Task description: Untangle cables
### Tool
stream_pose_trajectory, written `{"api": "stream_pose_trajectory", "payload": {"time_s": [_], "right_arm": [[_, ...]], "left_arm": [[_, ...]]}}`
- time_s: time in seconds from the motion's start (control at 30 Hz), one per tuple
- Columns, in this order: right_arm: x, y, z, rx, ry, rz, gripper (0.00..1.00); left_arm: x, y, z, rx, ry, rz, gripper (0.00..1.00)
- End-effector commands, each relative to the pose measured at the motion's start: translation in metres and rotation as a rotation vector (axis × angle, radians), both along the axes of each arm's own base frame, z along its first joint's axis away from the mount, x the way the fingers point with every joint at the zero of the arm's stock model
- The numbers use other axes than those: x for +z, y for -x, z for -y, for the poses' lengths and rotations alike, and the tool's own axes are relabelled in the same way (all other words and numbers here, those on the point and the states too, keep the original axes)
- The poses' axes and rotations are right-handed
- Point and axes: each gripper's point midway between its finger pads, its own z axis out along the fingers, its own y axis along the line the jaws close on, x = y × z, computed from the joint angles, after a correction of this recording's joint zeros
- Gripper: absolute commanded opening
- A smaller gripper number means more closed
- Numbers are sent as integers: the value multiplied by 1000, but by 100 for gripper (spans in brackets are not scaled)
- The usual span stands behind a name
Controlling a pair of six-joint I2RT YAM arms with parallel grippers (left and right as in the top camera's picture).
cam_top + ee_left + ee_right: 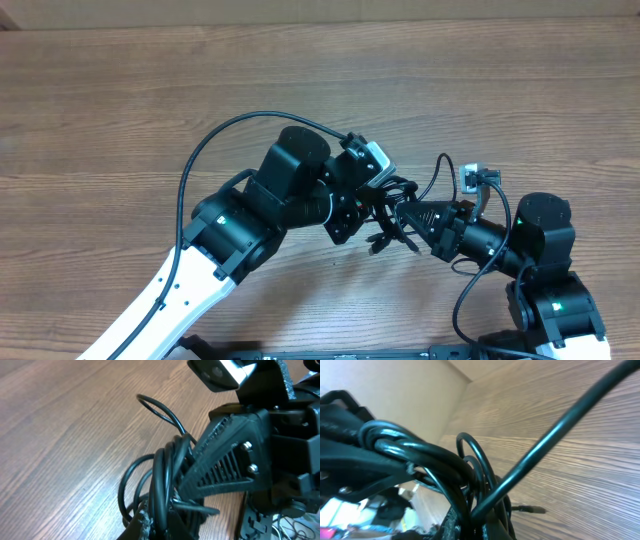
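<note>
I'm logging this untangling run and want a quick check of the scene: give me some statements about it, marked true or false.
1. The cables lie straight and well apart. False: they are bunched together in loops.
2. The left tool and the right tool meet at the bunch. True.
3. The right tool stands wide open, away from the cables. False: it is shut, right at the bunch.
4. The table has a wood-grain top. True.
</note>
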Motion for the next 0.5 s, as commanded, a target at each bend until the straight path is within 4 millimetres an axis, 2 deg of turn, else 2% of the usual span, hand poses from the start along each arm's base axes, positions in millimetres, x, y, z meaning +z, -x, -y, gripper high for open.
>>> {"api": "stream_pose_trajectory", "payload": {"time_s": [0.0,0.17,0.33,0.37,0.47], "right_arm": [[-11,-27,33,-234,103,-9,4],[-13,-29,38,-261,117,-12,6],[-13,-29,38,-261,118,-15,29],[-13,-29,38,-261,118,-15,37],[-13,-29,38,-264,119,-14,45]], "left_arm": [[16,10,3,-58,45,8,4],[14,23,5,-110,57,-40,4],[8,31,2,-129,43,-87,4],[9,34,3,-144,51,-95,4],[12,39,6,-170,70,-105,4]]}}
